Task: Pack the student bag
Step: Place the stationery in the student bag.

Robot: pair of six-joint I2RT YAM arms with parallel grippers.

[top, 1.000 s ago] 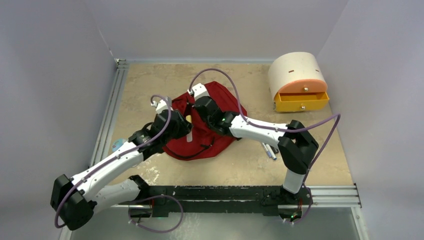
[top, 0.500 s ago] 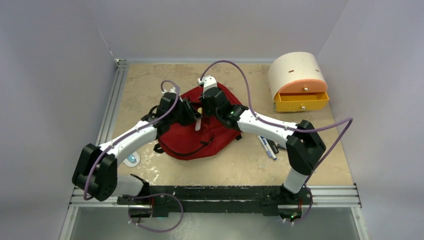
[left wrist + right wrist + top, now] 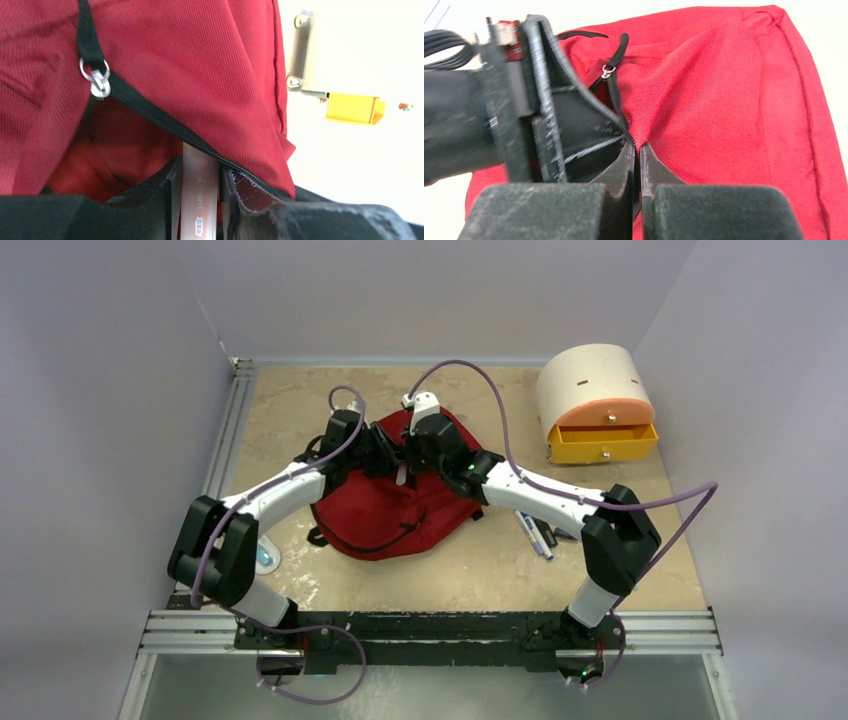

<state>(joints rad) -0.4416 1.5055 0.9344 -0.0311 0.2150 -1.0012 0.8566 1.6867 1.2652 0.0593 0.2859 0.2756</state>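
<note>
The student bag [image 3: 385, 515], dark red with black zippers, lies mid-table. My left gripper [image 3: 388, 462] is shut on a white tube-shaped pen [image 3: 200, 200] with grey lettering. The pen's tip goes in under the black zipper edge of the bag [image 3: 200, 65], into the opening. Just right of it, my right gripper [image 3: 412, 455] is shut on the bag's zipper edge [image 3: 639, 150] and holds the red fabric [image 3: 724, 100] up in a ridge. A silver zipper pull [image 3: 98, 80] hangs at the end of the opening. The inside of the bag is partly in view.
A cream-and-orange drawer box [image 3: 597, 405] stands at the back right with its yellow drawer pulled out. Several pens [image 3: 537, 535] lie on the table right of the bag. A small blue-and-white object [image 3: 265, 558] lies by the left arm's elbow.
My left arm has swung away from the near left toward the bag's far end, carrying the pen to the opening. The right gripper has shifted slightly back with the bag's edge.
</note>
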